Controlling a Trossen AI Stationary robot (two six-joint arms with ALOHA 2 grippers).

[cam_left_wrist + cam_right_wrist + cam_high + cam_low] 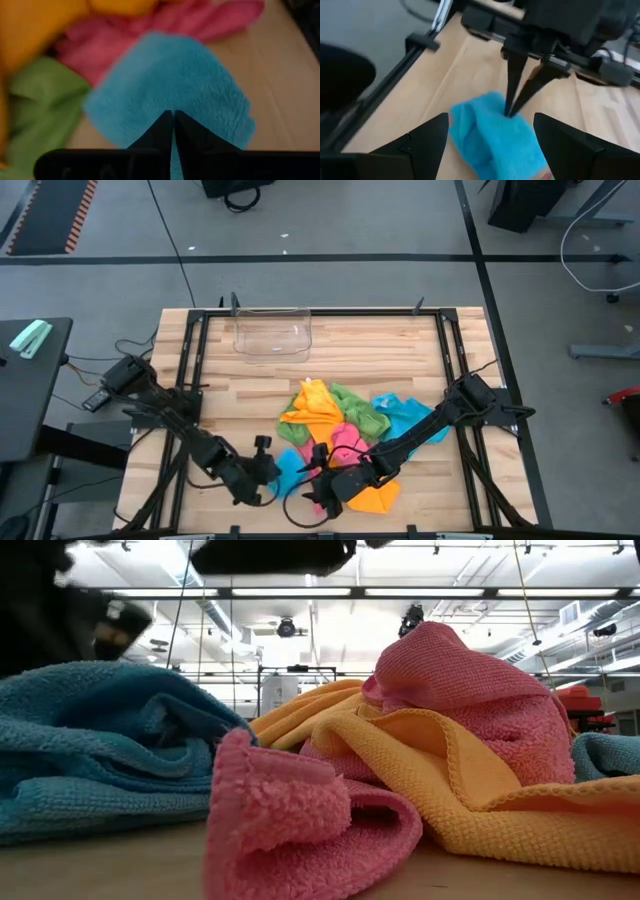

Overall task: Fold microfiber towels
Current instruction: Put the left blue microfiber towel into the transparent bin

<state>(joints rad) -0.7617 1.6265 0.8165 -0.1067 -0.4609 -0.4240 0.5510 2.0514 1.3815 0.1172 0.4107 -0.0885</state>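
Several microfiber towels lie in a loose heap on the wooden table: orange, green, pink, blue and another orange one. A separate blue towel lies at the heap's near left. My left gripper is shut but empty, over it. My right gripper faces the left one, and in its wrist view its open fingers stand wide on either side of this blue towel without touching it. My left gripper has its two shut fingertips over the blue towel's upper surface, with no cloth between them, near the towel's edge on the left arm's side. The fingers slant down from the table's near left. The towel is bunched, and it lies on the table.
A clear plastic bin stands at the table's far side. Dark frame rails run along the left and right sides. Bare wood lies between the bin and the heap and to the heap's left.
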